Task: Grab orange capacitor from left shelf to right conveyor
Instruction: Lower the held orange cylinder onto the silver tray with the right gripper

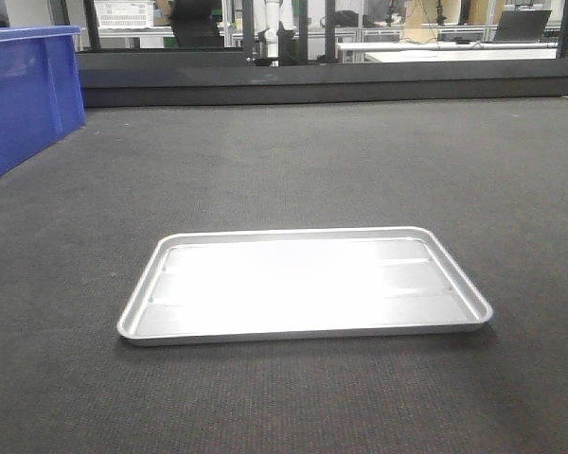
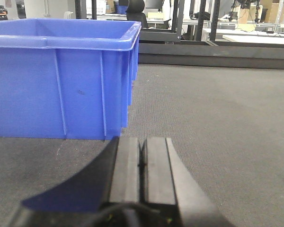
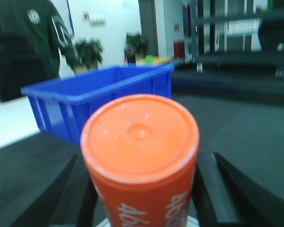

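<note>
We are holding our left gripper [image 2: 142, 158] low and level, pointing straight ahead, with its two black fingers [image 2: 125, 165] pressing flat against each other. We are clasping the orange capacitor [image 3: 139, 137] in our right gripper [image 3: 142, 203], one dark finger [image 3: 80, 203] lying against each side of the upright cylinder.

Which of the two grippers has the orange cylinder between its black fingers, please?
The right gripper: the orange cylindrical capacitor stands between its fingers, whereas the left gripper is shut with nothing in it.
</note>
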Robot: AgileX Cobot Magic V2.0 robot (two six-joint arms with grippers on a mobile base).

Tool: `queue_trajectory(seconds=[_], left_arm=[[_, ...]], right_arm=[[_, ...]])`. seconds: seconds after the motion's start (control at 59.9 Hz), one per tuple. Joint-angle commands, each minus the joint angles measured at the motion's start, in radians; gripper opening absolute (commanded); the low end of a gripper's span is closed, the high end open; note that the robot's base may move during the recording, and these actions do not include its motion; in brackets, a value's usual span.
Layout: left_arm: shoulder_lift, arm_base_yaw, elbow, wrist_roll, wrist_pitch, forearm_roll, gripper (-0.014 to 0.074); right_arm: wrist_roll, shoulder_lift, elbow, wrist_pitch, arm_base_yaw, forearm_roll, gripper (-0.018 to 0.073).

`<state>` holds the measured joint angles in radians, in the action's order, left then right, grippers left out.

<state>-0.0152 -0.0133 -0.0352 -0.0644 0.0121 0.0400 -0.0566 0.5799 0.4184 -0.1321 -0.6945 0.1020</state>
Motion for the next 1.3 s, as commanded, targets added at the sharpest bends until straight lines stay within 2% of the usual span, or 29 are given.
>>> queue_trajectory(seconds=[0.0,0.167,0.401,0.551,0.735,1.018,1.185,1.286], left_arm=[[-0.007,-0.002,-0.022,-0.006,-0.091,-0.002,-0.0126],[-0.007,-0.002,-0.022,-0.006,-0.091,-0.002,-0.0126],[-0.007,-0.002,-0.022,-0.006,-0.091,-0.002,-0.0126],[-0.007,-0.002,-0.022,-0.006,-0.091,-0.002,-0.0126],[-0.007,-0.002,-0.022,-0.006,-0.091,-0.002,-0.0126],[-0.007,-0.002,-0.022,-0.006,-0.091,-0.002,-0.0126],[-0.007,-0.002,-0.022,-0.006,-0.091,-0.002,-0.0126],[-0.007,-0.002,-0.022,-0.006,-0.091,-0.002,-0.0126]], right_arm=[[0.007,0.135,0.047,-0.164,0.001,-0.006,0.0052],[0.007,0.377,0.047,-0.351,0.001,-0.006,0.0052],[0.007,0.702,0.047,-0.706,0.001,-0.008,0.0052],[0.007,0.856,0.047,-0.836,0.001,-0.008,0.0052],[0.006,0.98,0.047,-0.933,0.001,-0.018,0.0064],[-0.028,1.066,0.047,-0.978,0.001,-0.066,0.0263],[-0.028,1.085,0.047,-0.982,0.001,-0.066,0.045],[-0.032,1.085,0.047,-0.987,0.001,-0.066,0.0524]])
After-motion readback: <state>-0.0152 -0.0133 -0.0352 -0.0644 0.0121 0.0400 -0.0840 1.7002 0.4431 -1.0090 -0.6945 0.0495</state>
